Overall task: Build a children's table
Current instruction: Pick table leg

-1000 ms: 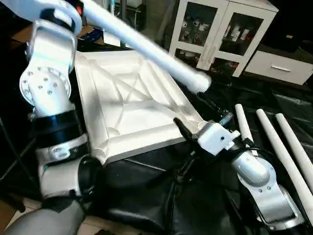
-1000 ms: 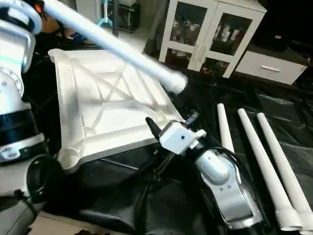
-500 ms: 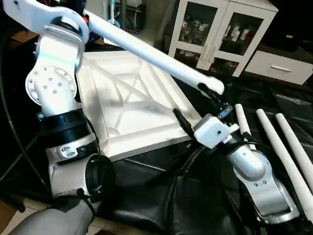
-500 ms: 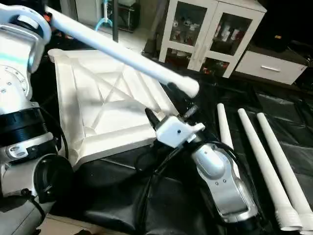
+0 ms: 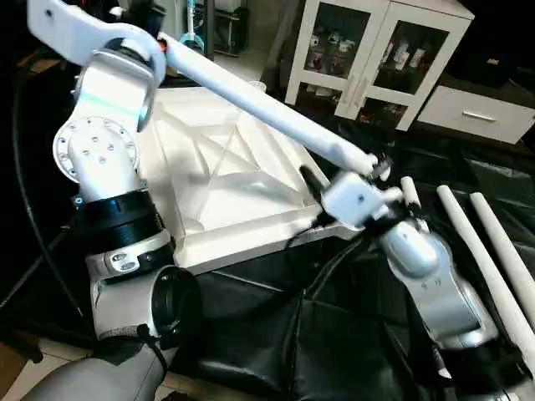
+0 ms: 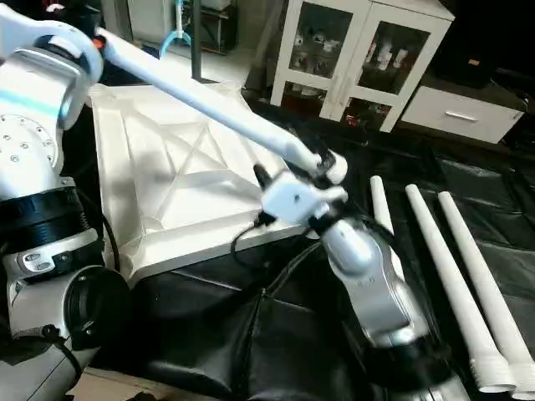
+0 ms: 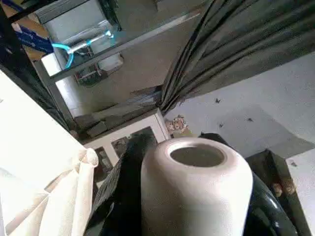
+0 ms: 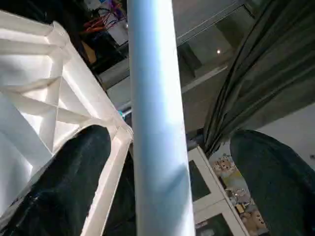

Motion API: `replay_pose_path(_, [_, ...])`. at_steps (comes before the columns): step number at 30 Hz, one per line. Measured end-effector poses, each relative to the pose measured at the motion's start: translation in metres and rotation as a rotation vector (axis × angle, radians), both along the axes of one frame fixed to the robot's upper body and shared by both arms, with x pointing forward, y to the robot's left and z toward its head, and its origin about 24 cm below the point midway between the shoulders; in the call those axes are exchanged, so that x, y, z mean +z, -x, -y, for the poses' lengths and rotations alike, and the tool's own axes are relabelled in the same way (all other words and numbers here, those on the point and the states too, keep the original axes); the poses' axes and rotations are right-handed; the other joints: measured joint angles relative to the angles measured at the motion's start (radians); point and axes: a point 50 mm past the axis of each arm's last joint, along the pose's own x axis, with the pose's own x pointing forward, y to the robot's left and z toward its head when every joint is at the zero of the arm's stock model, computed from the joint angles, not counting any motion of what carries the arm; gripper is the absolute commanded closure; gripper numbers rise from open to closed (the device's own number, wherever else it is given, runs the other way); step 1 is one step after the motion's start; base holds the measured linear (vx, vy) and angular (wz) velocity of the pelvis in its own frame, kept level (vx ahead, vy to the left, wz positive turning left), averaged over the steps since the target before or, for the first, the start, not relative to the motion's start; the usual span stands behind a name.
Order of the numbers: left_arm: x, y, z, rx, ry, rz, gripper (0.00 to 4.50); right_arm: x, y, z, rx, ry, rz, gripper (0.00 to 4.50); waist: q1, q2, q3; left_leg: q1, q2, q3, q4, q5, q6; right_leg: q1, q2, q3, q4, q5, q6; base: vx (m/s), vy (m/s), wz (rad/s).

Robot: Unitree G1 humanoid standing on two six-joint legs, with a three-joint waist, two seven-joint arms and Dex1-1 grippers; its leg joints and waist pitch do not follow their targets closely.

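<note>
Two black fingers point(image 8: 74, 167) of the right gripper point(image 8: 167, 187) are seen spread wide in the right wrist view, one on each side of the held leg point(image 5: 267, 113), with no contact shown. In the left wrist view the narrow end of this leg is pinched by the left gripper point(image 7: 197, 196), black fingers pressed against both sides of the tube.

In the left eye view the leg runs from upper left down to the middle of the frame, its far tip close above the right gripper's white housing. The tabletop point(image 5: 226, 167) lies underside up, X-ribs showing, left of centre on the black-covered bench point(image 5: 276, 334). Three spare legs point(image 6: 435, 259) lie side by side at the right of the frame, well apart from the tabletop.

Step judged in hand: the first leg is being handed toward a two-arm grip or toward a corner socket. Next, the right fingers would have to be closed on the tube, then the leg end steered into a socket.

Left arm: raised high, forearm upright. Right arm: stretched forward low over the bench.
</note>
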Motion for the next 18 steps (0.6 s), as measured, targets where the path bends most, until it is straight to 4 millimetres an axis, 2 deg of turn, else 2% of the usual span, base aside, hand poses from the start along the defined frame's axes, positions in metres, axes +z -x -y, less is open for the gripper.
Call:
replay_pose_path(8, [0.004,0.003,0.002,0.005,-0.038,0.024,3.22,0.004,-0.026,0.002,-0.068,0.063,-0.068,0.21,0.003,-0.003,0.0,-0.001,0.0,0.0,0.001,0.0,0.0,0.0,0.0,0.0,0.0,0.0,0.0,0.0,0.0,0.0])
replay_pose_path(9, [0.005,0.004,0.002,0.005,-0.047,0.027,3.22,0.002,-0.028,0.002,-0.08,0.076,-0.088,0.48,0.004,-0.005,0.0,-0.001,0.0,0.0,0.001,0.0,0.0,0.0,0.0,0.0,0.0,0.0,0.0,0.0,0.0,0.0])
replay_pose_path(13, [0.008,0.005,0.001,0.015,-0.086,0.041,3.22,-0.008,-0.032,0.004,-0.11,0.091,-0.166,0.68,0.002,-0.01,0.003,0.0,0.0,0.001,0.001,0.0,0.0,0.0,0.0,0.0,0.001,0.001,-0.001,0.0,0.0,0.0])
replay_pose_path(15, [0.01,0.006,0.0,0.021,-0.104,0.055,3.22,-0.013,-0.033,0.005,-0.12,0.095,-0.195,0.98,0.003,-0.01,0.003,0.0,0.0,0.001,0.002,0.0,0.0,0.0,0.0,0.0,0.001,0.001,-0.001,0.0,0.0,0.0])
replay_pose_path(18, [0.012,0.008,-0.001,0.031,-0.115,0.067,3.22,-0.016,-0.033,0.004,-0.115,0.102,-0.206,1.2,0.003,-0.011,0.003,0.0,0.0,0.001,0.002,0.0,0.0,0.0,0.0,0.0,0.001,0.001,-0.001,0.0,0.0,0.0])
